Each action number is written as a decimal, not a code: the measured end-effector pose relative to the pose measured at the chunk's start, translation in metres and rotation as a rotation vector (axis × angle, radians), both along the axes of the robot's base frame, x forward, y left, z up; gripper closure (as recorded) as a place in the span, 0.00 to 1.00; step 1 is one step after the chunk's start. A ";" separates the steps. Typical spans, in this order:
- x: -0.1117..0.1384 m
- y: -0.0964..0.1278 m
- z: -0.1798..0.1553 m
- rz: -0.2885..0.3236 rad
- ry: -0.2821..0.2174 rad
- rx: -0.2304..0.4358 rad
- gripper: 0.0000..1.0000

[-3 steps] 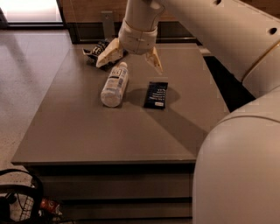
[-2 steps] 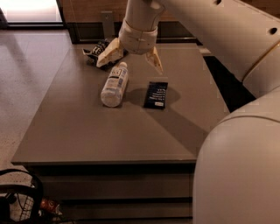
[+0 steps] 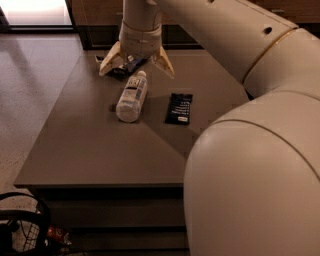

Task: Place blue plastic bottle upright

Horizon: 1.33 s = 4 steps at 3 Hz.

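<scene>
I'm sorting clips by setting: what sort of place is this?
Probably an office break area: a plain grey table, speckled hard floor, dark cabinets behind. The open gripper hovers above the cap end of the bottle.

Your table (image 3: 90,150) carries a flat dark packet (image 3: 179,108) with pale print, lying right of centre. At the far edge you have a dark snack bag (image 3: 119,70), partly hidden beneath the gripper (image 3: 136,73), which hangs there with fingers spread. Left of the table is pale speckled floor (image 3: 30,90). A black wire basket (image 3: 22,225) stands at the near left corner
</scene>
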<state>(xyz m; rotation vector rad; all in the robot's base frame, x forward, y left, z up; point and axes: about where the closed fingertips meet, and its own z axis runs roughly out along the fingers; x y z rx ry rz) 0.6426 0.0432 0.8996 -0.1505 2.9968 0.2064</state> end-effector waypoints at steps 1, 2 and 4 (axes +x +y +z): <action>0.015 0.033 -0.020 0.028 0.023 -0.077 0.00; 0.025 0.053 -0.037 0.051 0.040 -0.102 0.00; 0.038 0.049 -0.068 -0.023 0.136 -0.097 0.00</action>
